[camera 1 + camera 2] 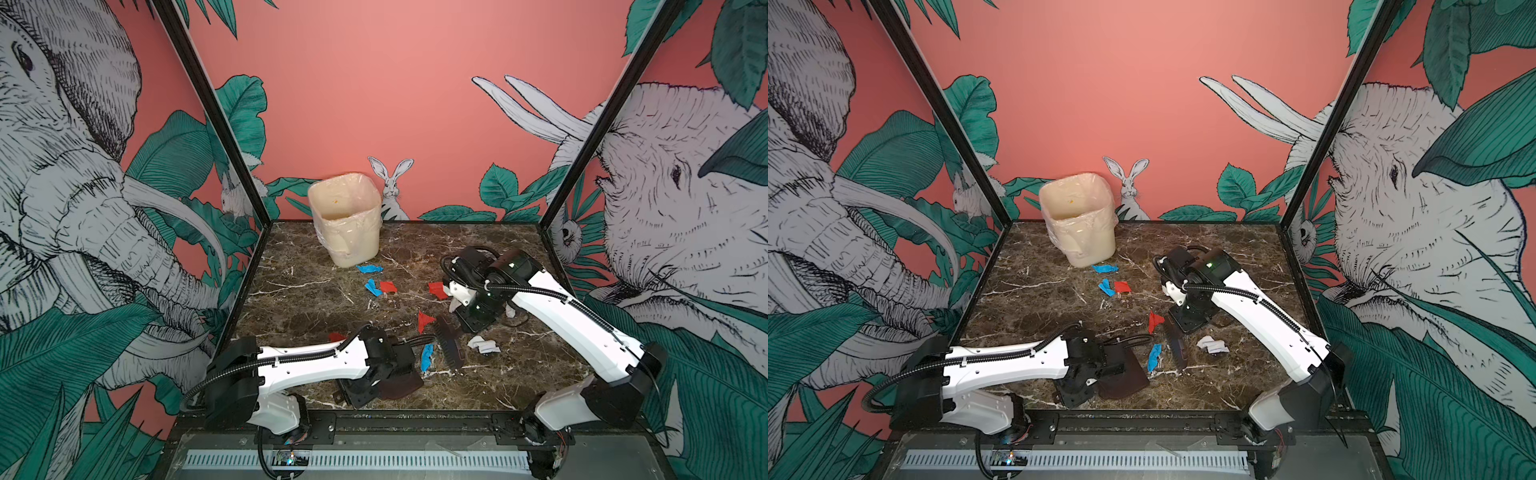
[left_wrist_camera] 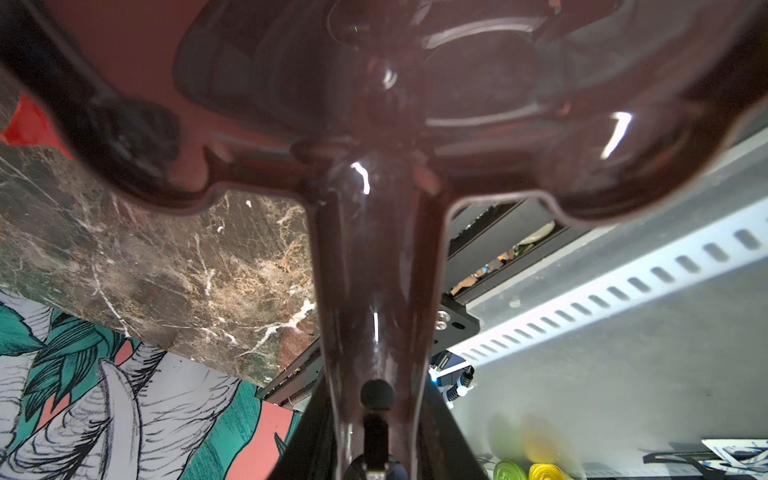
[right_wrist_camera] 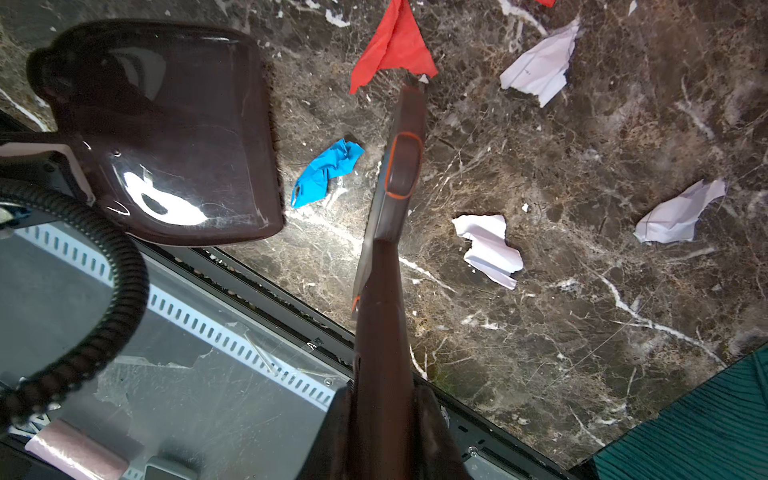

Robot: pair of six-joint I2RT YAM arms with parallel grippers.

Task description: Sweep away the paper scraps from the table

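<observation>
While left gripper (image 1: 368, 388) clamps glossy maroon plastic dustpan (image 1: 405, 384), right gripper (image 1: 469, 324) clamps dark bristled brush (image 1: 451, 347) at its one o'clock. Crumpled blue paper scrap (image 1: 427, 357) lies between.

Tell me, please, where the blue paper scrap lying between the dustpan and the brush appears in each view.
In a top view: blue scrap low centre, just left of the brush.
In a top view: blue scrap low centre again, left of the brush.
Left wrist: not in it; the dustpan fills most of the picture.
Right wrist: blue scrap between dustpan and brush.
Shared landmark: the brush, beside it in all three.
</observation>
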